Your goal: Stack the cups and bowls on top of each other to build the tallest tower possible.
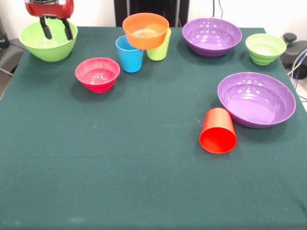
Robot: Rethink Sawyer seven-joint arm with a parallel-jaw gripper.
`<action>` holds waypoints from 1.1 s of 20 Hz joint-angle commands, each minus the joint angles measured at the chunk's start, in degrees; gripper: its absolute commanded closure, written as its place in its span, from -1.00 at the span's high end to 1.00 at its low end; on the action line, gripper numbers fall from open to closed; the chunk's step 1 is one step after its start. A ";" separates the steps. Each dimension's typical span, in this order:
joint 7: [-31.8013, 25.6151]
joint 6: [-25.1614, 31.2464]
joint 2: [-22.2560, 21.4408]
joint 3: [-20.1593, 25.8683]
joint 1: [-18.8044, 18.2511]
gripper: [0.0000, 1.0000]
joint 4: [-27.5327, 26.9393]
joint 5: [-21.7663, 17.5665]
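Red cup (218, 130) on its side, mouth toward the camera

Orange bowl (146, 30) hides most of lime green cup (160, 48)

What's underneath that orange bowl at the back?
The orange bowl sits on the blue cup and lime green cup. Their rims beneath it are covered.

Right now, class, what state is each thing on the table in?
End effector: open, above the large green bowl.
Orange bowl: perched on the blue cup and green cup.
Red cup: on its side.
Pink bowl, purple bowls, small green bowl: upright, empty.
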 commanded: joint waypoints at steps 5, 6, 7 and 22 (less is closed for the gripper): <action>-5.02 -2.11 3.96 -2.34 -0.76 1.00 3.24 -3.08; -4.71 -2.55 4.29 -2.43 -0.69 1.00 3.19 -3.35; -4.46 -2.95 4.73 -2.52 -0.60 1.00 3.08 -3.56; -2.35 -2.83 2.63 -2.25 -0.18 1.00 6.90 -1.14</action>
